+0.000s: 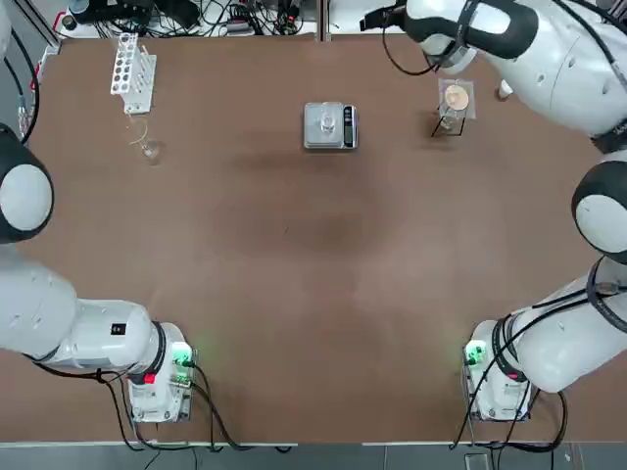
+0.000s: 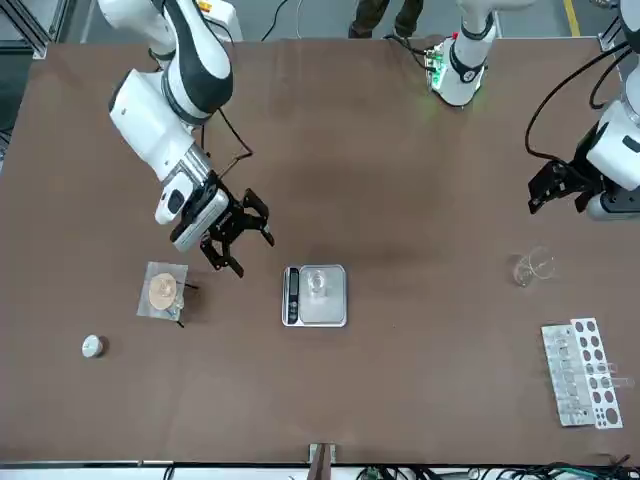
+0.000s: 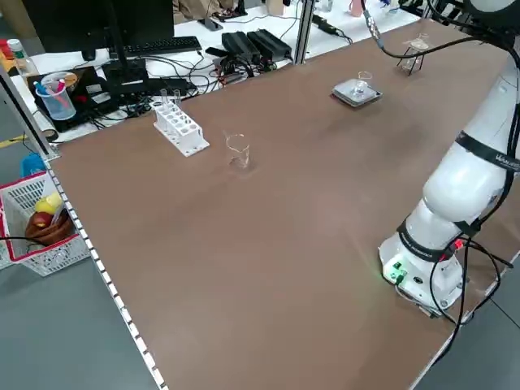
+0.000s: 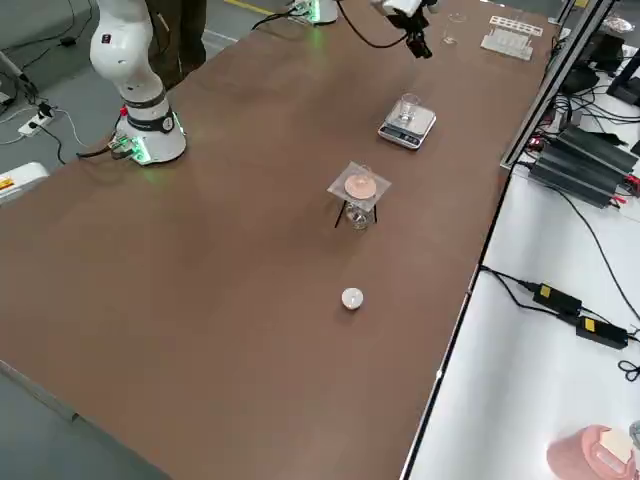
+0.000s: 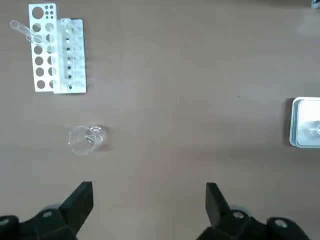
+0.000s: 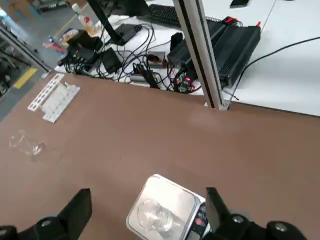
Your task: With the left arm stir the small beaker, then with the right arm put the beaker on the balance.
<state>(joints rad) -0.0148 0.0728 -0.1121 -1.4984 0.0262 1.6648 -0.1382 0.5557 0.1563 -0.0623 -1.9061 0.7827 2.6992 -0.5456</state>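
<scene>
Top view: the small beaker [image 1: 326, 121] stands on the balance [image 1: 330, 126]. Front view: my right gripper [image 2: 243, 240] hangs just beside the balance, fingers spread wide, holding nothing. Left wrist view: my left gripper [image 5: 149, 200] is wide apart, empty, near the rod vessel [image 5: 86, 139].

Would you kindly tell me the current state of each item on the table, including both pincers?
small beaker: upright on the scale's pan.
scale: flat on the table, loaded with the beaker.
glass vessel with rod: standing alone beside the rack.
test tube rack: on the table, two tubes sticking out.
left pincer: open, empty.
right pincer: open, empty, raised beside the scale.
</scene>
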